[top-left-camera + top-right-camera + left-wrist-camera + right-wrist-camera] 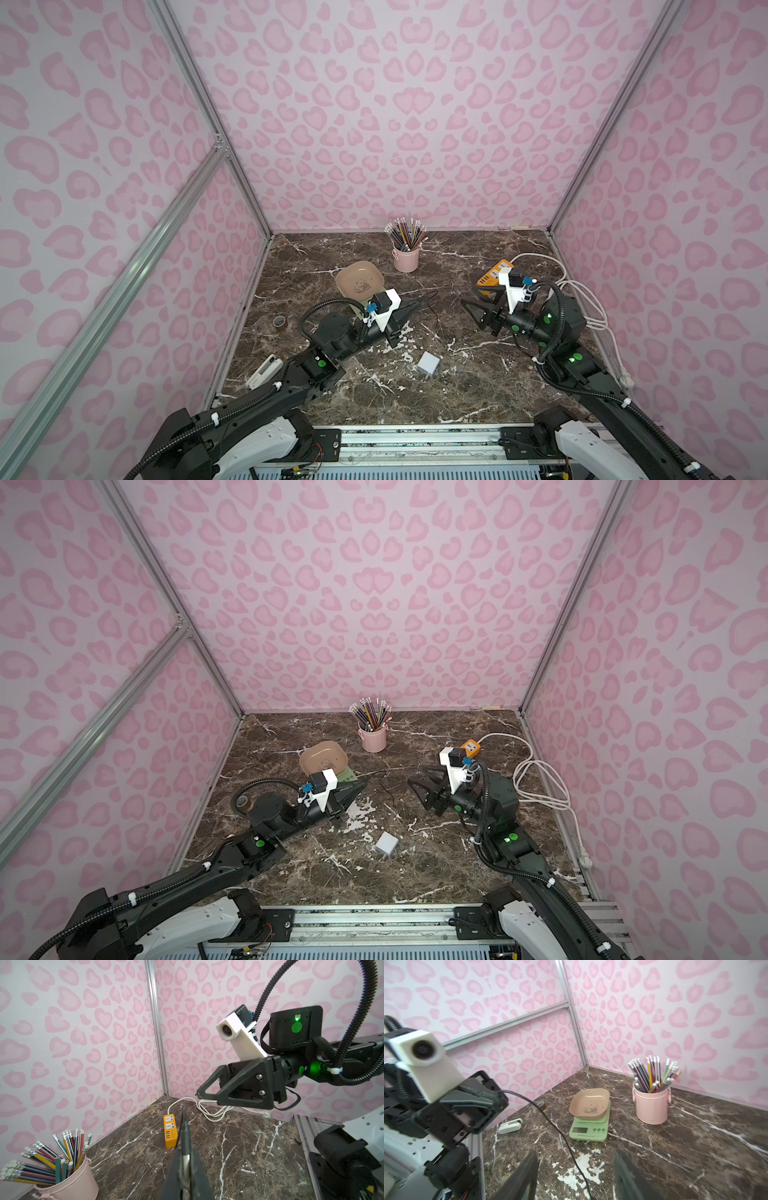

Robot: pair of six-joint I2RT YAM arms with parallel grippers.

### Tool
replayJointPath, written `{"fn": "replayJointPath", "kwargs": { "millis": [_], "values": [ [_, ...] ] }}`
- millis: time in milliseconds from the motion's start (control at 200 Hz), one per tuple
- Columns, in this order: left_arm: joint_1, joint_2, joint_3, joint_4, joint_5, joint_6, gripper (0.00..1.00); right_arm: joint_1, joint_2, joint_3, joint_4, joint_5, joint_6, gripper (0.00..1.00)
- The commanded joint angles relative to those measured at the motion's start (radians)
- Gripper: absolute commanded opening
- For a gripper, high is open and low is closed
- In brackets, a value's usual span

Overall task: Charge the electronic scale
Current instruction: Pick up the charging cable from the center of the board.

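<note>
The electronic scale [588, 1128], mint green with a beige panda tray [360, 280], sits left of the table's middle; in both top views my left arm hides most of its green body. My left gripper [419, 305] [185, 1151] hovers just right of the scale, shut on the silver plug [185, 1156] of a thin black cable [550, 1120]. The cable hangs from the jaws down to the table [434, 309]. My right gripper [471, 309] [576, 1153] faces it from the right, open and holding nothing.
An orange power strip [492, 274] [170, 1132] with a coiled white cord [582, 299] lies at the back right. A white cube charger [428, 363] sits front centre. A pink pencil cup [406, 257] stands at the back. A tape roll [279, 322] and a white clip-like object [264, 368] lie along the left wall.
</note>
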State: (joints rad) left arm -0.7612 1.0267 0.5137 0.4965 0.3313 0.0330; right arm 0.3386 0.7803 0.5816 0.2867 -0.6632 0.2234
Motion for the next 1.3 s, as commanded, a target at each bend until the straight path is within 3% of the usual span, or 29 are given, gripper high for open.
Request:
{"fn": "replayJointPath", "kwargs": {
  "millis": [0, 175, 320, 420, 755, 1015, 1140, 1250, 1295],
  "values": [
    [0.015, 0.001, 0.051, -0.135, 0.126, 0.084, 0.05, 0.01, 0.012, 0.037, 0.094, -0.156, -0.094, 0.63],
    [0.031, 0.025, 0.129, -0.244, 0.231, 0.176, 0.05, 0.099, 0.087, 0.121, -0.007, -0.21, -0.319, 0.63],
    [0.033, 0.079, 0.2, -0.329, 0.294, 0.229, 0.06, 0.146, 0.147, 0.176, -0.063, -0.199, -0.383, 0.61],
    [0.033, 0.107, 0.231, -0.347, 0.321, 0.241, 0.06, 0.156, 0.171, 0.198, -0.088, -0.202, -0.399, 0.57],
    [0.034, 0.113, 0.244, -0.327, 0.339, 0.24, 0.06, 0.158, 0.168, 0.201, -0.132, -0.223, -0.435, 0.2],
    [0.034, 0.118, 0.244, -0.325, 0.342, 0.236, 0.05, 0.157, 0.189, 0.21, -0.142, -0.248, -0.44, 0.14],
    [0.034, 0.116, 0.245, -0.314, 0.337, 0.228, 0.05, 0.158, 0.194, 0.21, -0.148, -0.248, -0.441, 0.06],
    [0.035, 0.11, 0.233, -0.284, 0.313, 0.202, 0.12, 0.159, 0.188, 0.2, -0.131, -0.211, -0.421, 0.0],
    [0.036, 0.103, 0.225, -0.261, 0.285, 0.18, 0.22, 0.157, 0.183, 0.193, -0.118, -0.17, -0.398, 0.0]
  ]
}}
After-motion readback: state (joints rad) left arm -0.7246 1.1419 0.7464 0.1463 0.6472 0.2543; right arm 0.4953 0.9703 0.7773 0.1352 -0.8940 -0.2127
